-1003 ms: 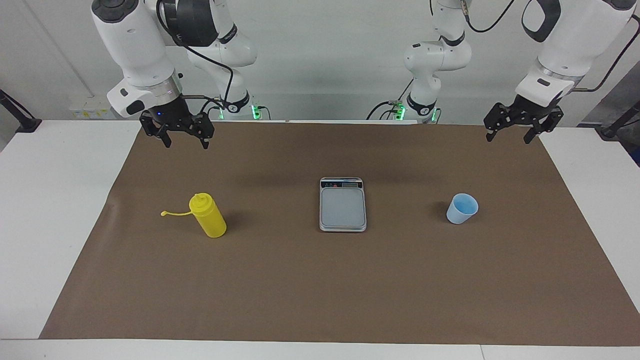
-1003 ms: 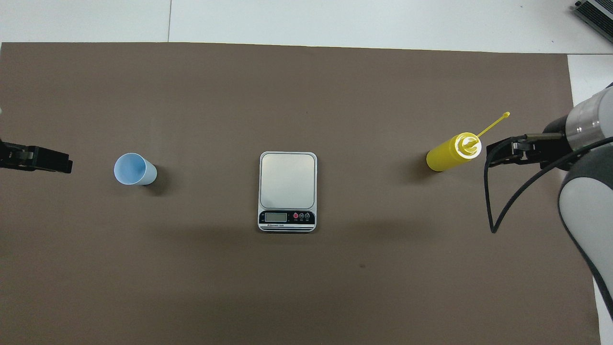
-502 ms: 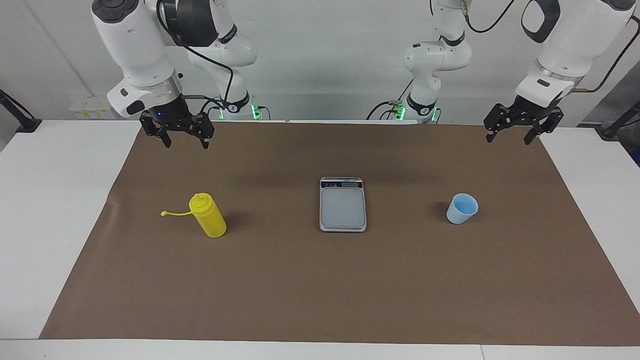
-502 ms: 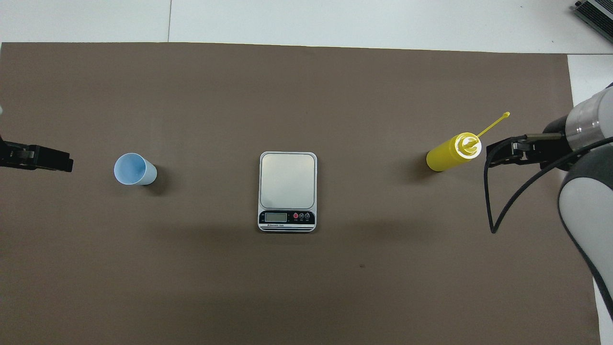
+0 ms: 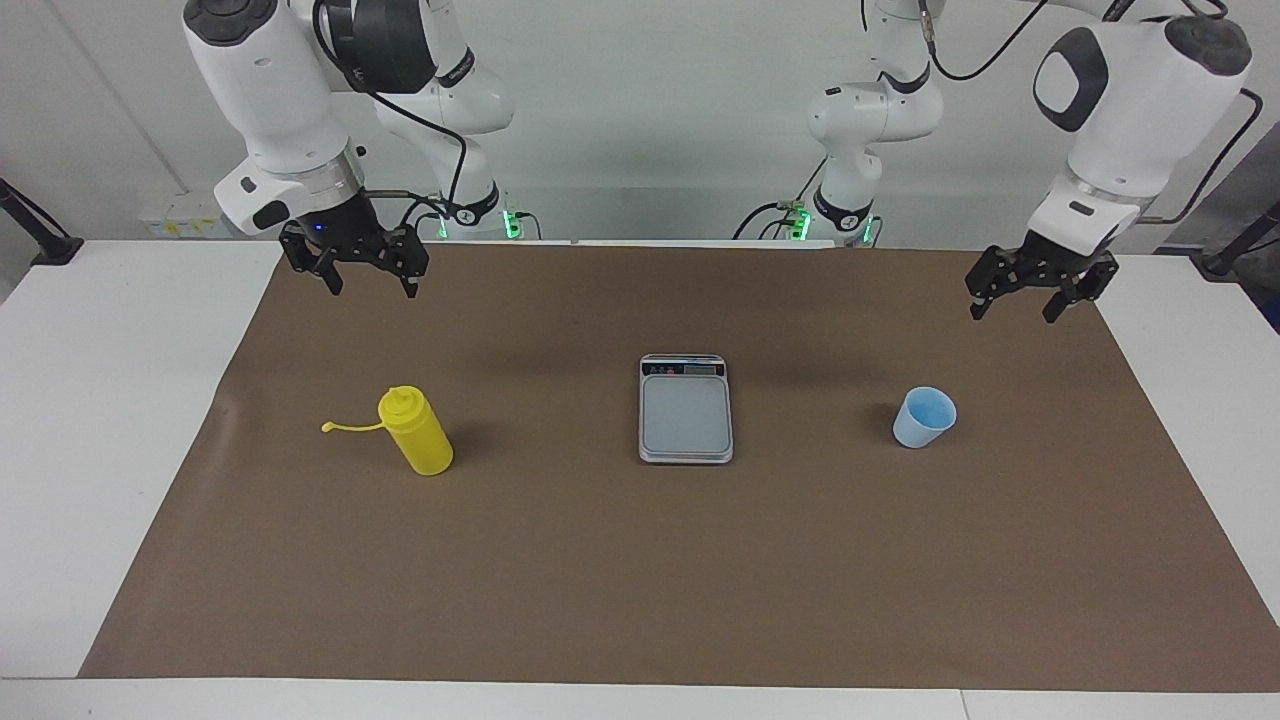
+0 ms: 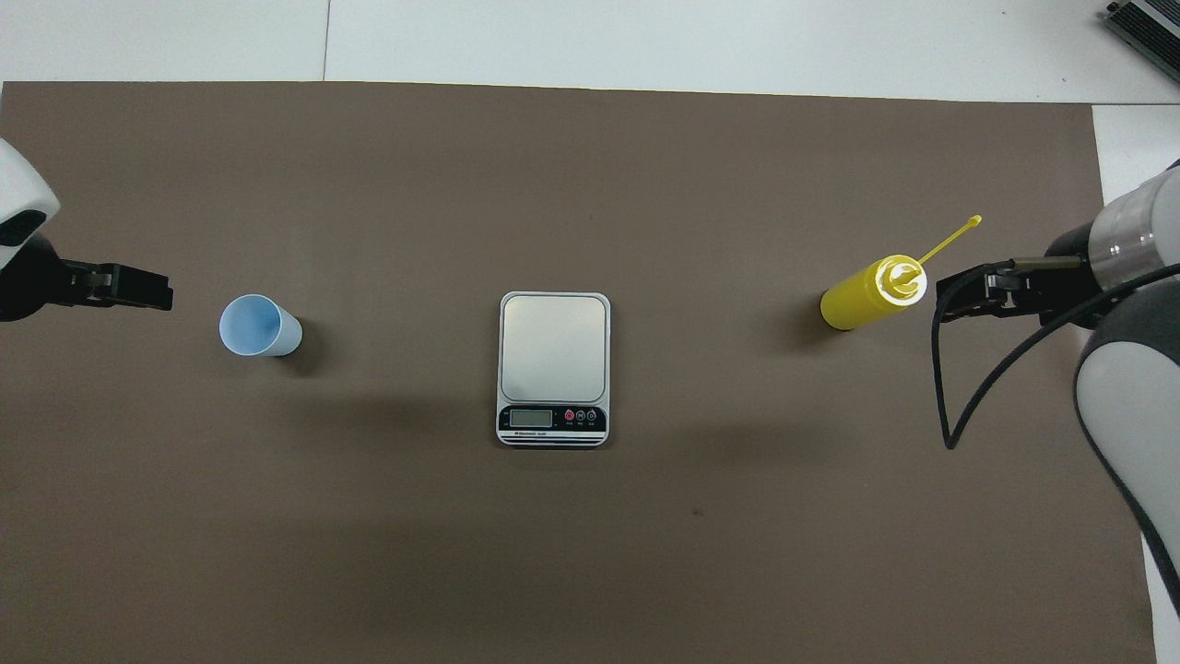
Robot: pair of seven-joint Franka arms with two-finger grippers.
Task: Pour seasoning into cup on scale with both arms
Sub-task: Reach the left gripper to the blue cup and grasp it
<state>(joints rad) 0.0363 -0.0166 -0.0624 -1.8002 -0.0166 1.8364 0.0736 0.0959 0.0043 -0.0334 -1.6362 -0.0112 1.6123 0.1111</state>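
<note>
On the brown mat (image 5: pixel 640 560), label by label:
Scale (image 5: pixel 686 412): flat at the middle of the mat, display strip at the end nearer the robots, nothing on its plate; unmoved.
Cup (image 5: pixel 924 417): upright on the mat toward the left arm's end, well apart from the scale; unmoved.
Bottle (image 5: pixel 417 432): the yellow seasoning bottle stands upright toward the right arm's end, cap strap sticking out sideways; unmoved.
Left gripper (image 5: pixel 1030 292): fingers spread wide, holding nothing; it has come down and in toward the cup since a second ago, and hangs over the mat near the cup.
Right gripper (image 5: pixel 365 270): fingers wide, empty, waiting over the mat's edge above the bottle's end; unchanged.
</note>
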